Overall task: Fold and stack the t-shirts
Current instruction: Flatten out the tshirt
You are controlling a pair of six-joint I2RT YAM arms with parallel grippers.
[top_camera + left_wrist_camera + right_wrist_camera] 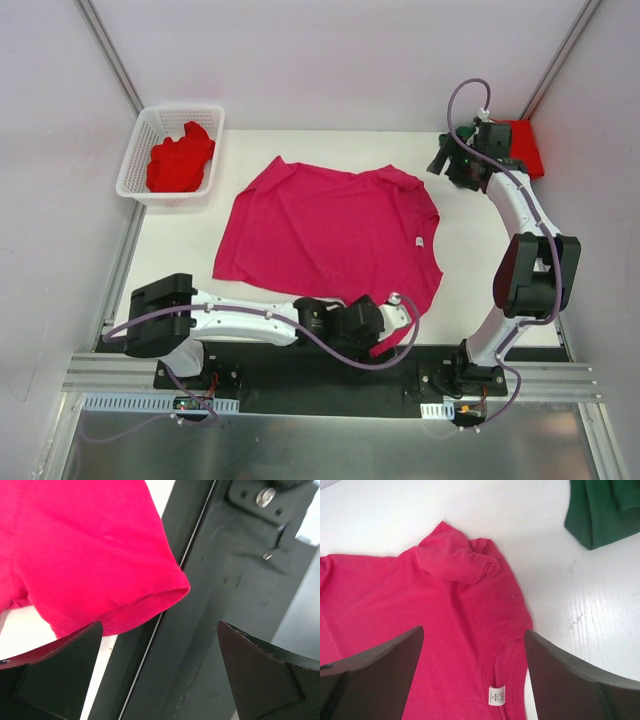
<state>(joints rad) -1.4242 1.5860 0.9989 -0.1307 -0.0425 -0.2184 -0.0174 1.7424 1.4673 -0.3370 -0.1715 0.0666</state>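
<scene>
We've got the pink t-shirt (pixel 330 230) lying spread out across the middle of the worktop (pixel 470 230), with one sleeve hem poking past the near edge. The left tool (pixel 160 627) is right at that sleeve, spread wide and gripping nothing. The right tool (pixel 474 631) is near the far right corner, also spread and empty, beside the green t-shirt (pixel 600 510). One red t-shirt (pixel 525 145) lies in the far right corner, and the other red t-shirt (pixel 180 158) is bunched up in the basket (pixel 135 170) at the far left corner.
</scene>
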